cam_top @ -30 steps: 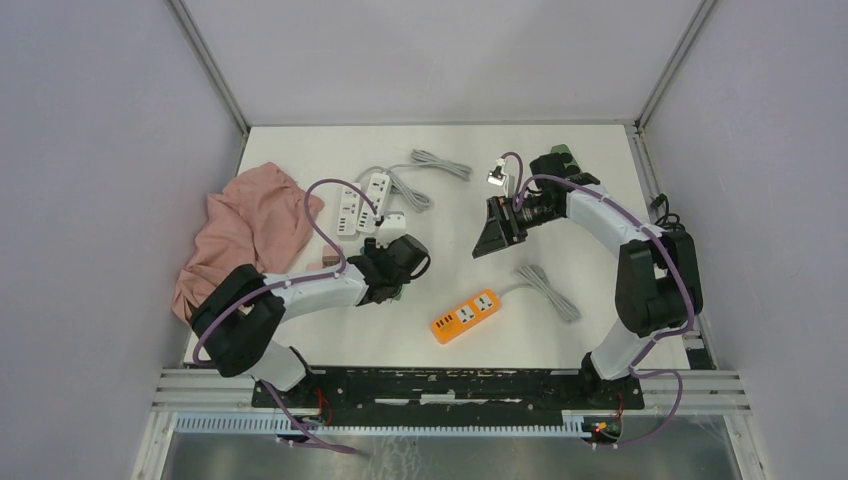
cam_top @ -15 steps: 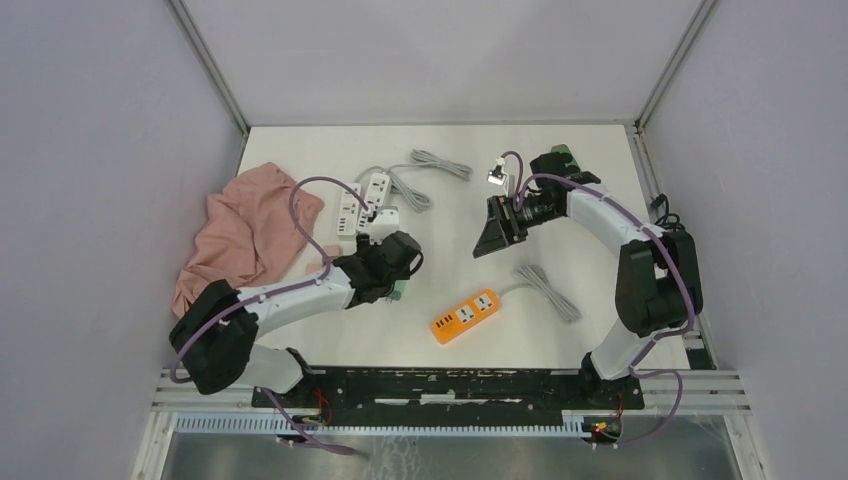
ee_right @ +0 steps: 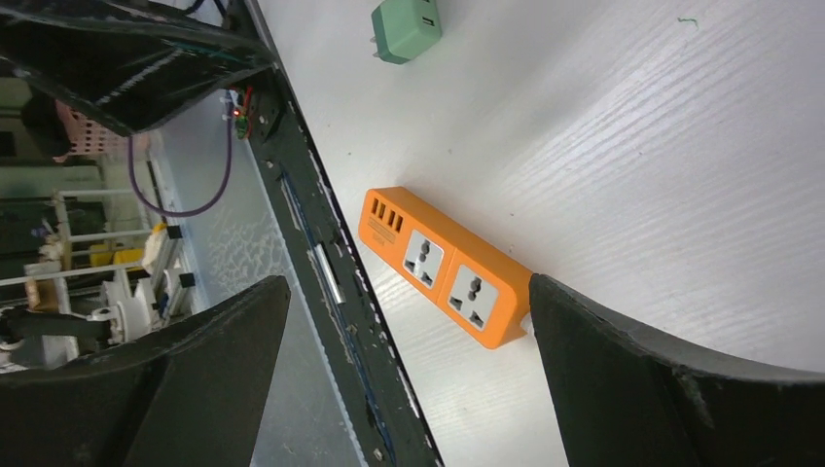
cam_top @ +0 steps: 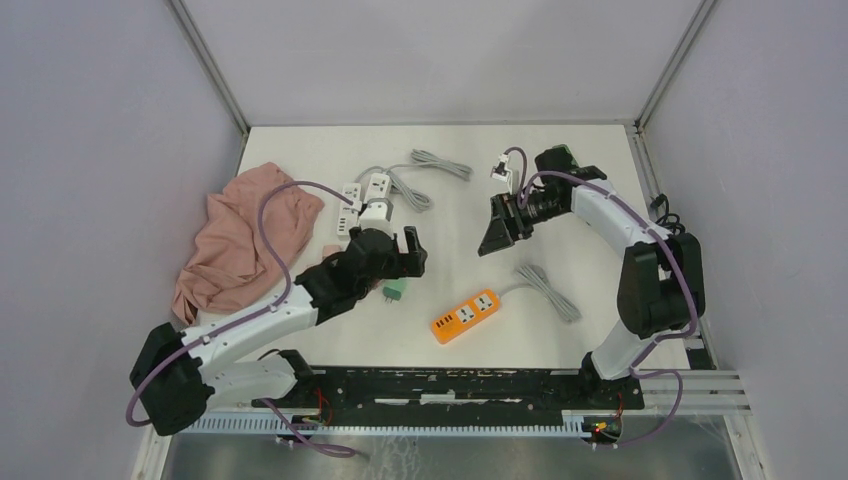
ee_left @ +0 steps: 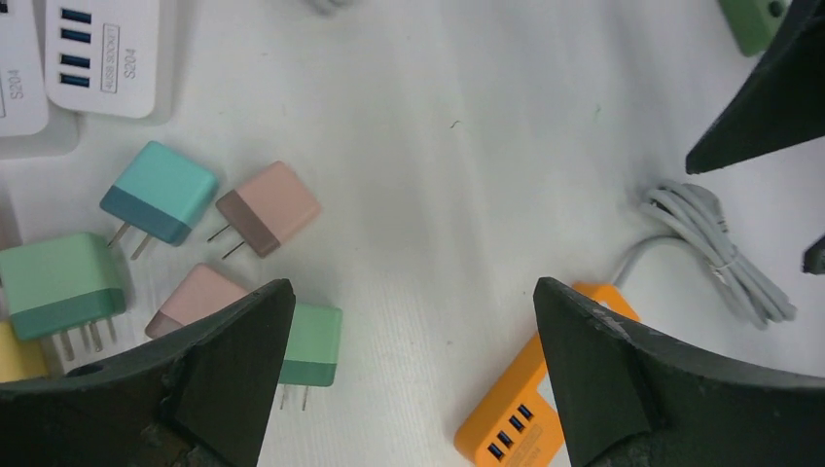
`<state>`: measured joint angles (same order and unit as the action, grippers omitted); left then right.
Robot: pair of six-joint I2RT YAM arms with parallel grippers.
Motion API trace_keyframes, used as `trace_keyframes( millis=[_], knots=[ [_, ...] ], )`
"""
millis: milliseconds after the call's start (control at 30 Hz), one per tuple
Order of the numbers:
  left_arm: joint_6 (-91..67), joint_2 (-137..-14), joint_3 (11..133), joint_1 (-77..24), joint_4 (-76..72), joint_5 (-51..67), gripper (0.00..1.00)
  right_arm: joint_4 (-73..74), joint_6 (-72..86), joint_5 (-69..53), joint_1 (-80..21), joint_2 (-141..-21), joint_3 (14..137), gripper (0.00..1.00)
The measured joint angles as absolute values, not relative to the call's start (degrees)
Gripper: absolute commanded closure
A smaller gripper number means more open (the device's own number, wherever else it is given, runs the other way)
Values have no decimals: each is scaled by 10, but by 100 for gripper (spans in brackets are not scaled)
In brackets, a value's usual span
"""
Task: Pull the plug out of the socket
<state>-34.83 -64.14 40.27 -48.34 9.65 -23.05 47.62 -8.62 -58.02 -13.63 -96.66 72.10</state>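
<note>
We judge the green plug [cam_top: 393, 291] freed (it lies loose, left of the orange strip [cam_top: 466, 315]), left gripper [ee_left: 411, 292] and right gripper [ee_right: 409, 282] spread empty; next, lift clear.

What my left wrist view loses
My left fingers [ee_left: 224, 389] cover part of a pink plug [ee_left: 190, 297] and 1 end of the orange power strip [ee_left: 516, 428], which the bottom edge also cuts. 2 white power strips [ee_left: 107, 49] run off the top; a yellow sliver [ee_left: 12, 365] at the left edge is unnameable.
</note>
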Motion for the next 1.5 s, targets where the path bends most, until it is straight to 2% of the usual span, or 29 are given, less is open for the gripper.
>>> trace_keyframes(
  millis=[167, 400, 533, 767, 1067, 1500],
  knots=[
    [-332, -589, 403, -483, 91, -192, 1, 517, -133, -548, -125, -937, 746, 0],
    [-290, -499, 458, -483, 127, -179, 1, 598, -220, -446, -101, -813, 819, 0],
    [-260, -461, 513, -483, 142, -181, 1, 612, -219, -367, -99, -743, 866, 0],
    [-224, -457, 593, -483, 155, -178, 1, 623, -186, -304, -97, -626, 914, 0],
    [-190, -487, 701, -483, 179, -141, 1, 654, -136, -295, -95, -615, 1043, 0],
    [-152, -495, 750, -483, 200, -120, 1, 670, -83, -298, -57, -639, 1109, 0]
  ],
)
